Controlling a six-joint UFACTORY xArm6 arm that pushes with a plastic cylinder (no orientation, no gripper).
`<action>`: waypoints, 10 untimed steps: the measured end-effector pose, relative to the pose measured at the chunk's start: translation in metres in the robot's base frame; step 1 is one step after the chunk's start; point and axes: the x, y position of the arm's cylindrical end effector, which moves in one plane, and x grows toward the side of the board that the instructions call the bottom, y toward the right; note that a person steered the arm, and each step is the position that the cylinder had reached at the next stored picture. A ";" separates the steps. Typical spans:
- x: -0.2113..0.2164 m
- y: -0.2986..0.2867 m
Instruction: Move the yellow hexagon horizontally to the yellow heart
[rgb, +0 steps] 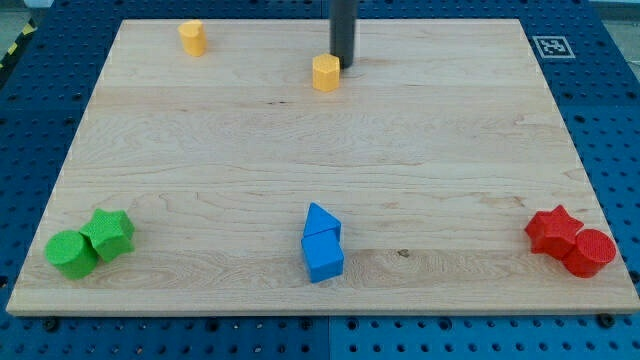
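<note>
The yellow hexagon (326, 73) lies near the view's top, a little right of centre on the wooden board (250, 140). The yellow heart (192, 37) lies at the top left, well apart from it and slightly higher in the view. My tip (343, 67) is the lower end of the dark rod coming down from the top edge. It stands just right of the hexagon's upper right side, touching it or nearly so.
A green cylinder (71, 253) and a green star (110, 234) sit together at the bottom left. A blue triangle (321, 221) and a blue cube (323, 257) sit at the bottom centre. A red star (554, 229) and a red cylinder (589, 252) sit at the bottom right.
</note>
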 end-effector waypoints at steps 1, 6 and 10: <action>0.024 0.038; -0.001 -0.042; -0.045 -0.121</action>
